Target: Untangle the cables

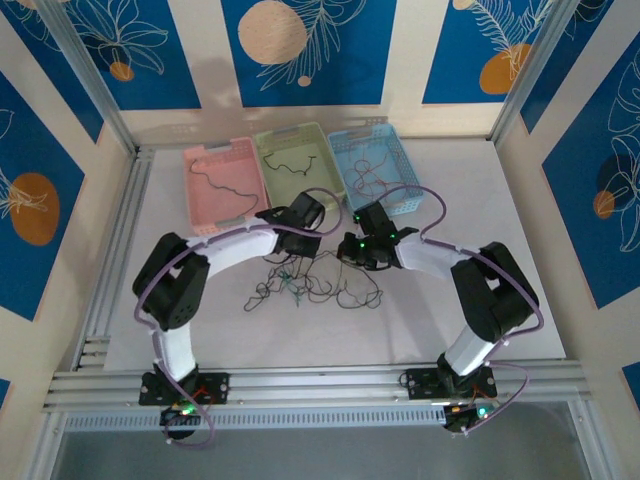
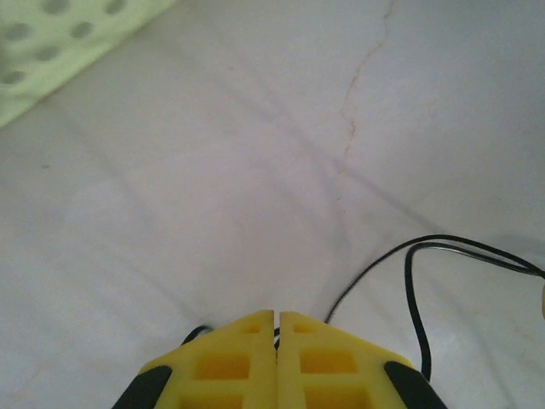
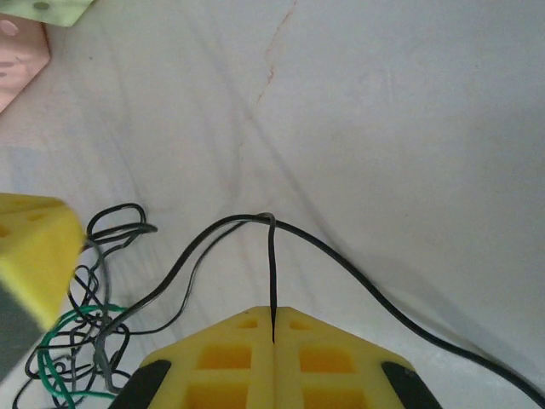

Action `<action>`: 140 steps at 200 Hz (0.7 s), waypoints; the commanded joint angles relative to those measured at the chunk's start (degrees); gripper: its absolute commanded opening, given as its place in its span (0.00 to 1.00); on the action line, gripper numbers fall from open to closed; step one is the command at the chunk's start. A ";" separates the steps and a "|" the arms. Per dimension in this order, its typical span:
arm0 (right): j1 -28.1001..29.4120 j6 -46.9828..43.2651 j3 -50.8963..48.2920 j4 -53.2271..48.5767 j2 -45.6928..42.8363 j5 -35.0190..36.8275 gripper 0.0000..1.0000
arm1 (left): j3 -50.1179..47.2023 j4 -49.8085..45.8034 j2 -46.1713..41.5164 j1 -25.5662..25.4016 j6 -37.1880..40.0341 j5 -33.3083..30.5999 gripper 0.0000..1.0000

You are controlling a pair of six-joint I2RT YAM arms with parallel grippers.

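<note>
Soft, even light; wrist views slightly blurred.

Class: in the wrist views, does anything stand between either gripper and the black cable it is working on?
Nothing visible does. The right gripper is shut directly on a black cable, which rises from its fingertip seam. The left gripper is shut too, a black strand emerging from under its tips.
</note>
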 commanded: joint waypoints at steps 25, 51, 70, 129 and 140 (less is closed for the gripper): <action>-5.15 2.19 -8.63 7.63 -9.84 -6.66 0.00 | -6.62 -3.34 -17.13 2.00 -0.18 -6.72 0.00; -14.67 3.96 -14.83 10.29 -16.86 -12.53 0.00 | -11.00 -7.47 -28.95 4.34 -0.82 -9.34 0.00; -23.99 2.47 -18.54 9.20 -23.13 -16.28 0.00 | -12.62 -12.22 -37.60 6.85 -0.82 -10.21 0.00; -45.31 3.67 -24.49 1.27 -30.39 -13.82 0.00 | -10.05 -23.52 -52.80 10.54 -0.22 -13.24 0.00; -47.67 4.62 -25.24 0.73 -29.91 -13.49 0.00 | -8.63 -25.08 -53.84 10.61 0.09 -14.22 0.00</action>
